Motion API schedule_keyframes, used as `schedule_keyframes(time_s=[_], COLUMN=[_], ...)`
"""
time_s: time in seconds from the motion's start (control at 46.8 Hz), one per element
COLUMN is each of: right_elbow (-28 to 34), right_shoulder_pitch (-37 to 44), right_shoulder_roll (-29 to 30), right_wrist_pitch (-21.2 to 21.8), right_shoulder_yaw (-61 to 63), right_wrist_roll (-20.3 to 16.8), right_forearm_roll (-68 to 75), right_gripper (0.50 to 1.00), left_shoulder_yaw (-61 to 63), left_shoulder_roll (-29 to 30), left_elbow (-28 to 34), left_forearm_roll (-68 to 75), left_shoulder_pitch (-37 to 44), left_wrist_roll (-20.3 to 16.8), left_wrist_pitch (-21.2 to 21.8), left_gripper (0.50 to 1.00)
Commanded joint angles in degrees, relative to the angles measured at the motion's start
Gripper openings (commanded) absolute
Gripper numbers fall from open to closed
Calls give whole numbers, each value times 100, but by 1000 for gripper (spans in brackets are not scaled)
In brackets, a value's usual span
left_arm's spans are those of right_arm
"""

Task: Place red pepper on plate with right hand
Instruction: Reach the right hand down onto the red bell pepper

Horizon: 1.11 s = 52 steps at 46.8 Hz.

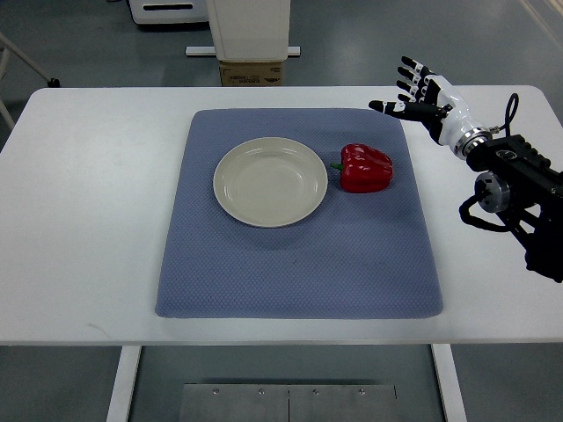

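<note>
Red pepper (367, 167) at 3 o'clock of plate (271, 181), untouched; right hand (420, 90) at 1 o'clock, fingers spread, probably lining up a grab.

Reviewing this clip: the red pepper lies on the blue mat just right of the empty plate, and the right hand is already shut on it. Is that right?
Not quite. The top view shows the right hand open, fingers spread, hovering up and to the right of the red pepper and holding nothing. The rest holds: the pepper lies on the blue mat just right of the empty plate.
</note>
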Motion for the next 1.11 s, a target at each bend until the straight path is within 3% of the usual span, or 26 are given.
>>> schedule_keyframes(time_s=[0.0, 0.256, 0.619, 0.812, 1.089], right_elbow=[108, 434, 434, 408, 338], right_shoulder_pitch=[108, 556, 1083, 1259, 1374], right_shoulder_roll=[-122, -341, -412, -412, -342], right_wrist_pitch=[141, 273, 220, 141, -289], right_shoulder_yaw=[-270, -1131, -2713, -3259, -3953], right_wrist_roll=[109, 337, 830, 874, 830], right_forearm_roll=[-198, -787, -1447, -1570, -1614], right_gripper=[1000, 1000, 1000, 993, 991], left_shoulder_yaw=[0, 0, 0, 0, 0], left_shoulder_roll=[0, 0, 0, 0, 0], left_elbow=[0, 0, 0, 0, 0], left_forearm_roll=[4, 4, 4, 4, 4], left_shoulder_pitch=[-3, 6, -3, -3, 6], left_wrist_roll=[0, 0, 0, 0, 0], left_wrist_pitch=[0, 0, 0, 0, 0], left_gripper=[1000, 1000, 1000, 1000, 1000])
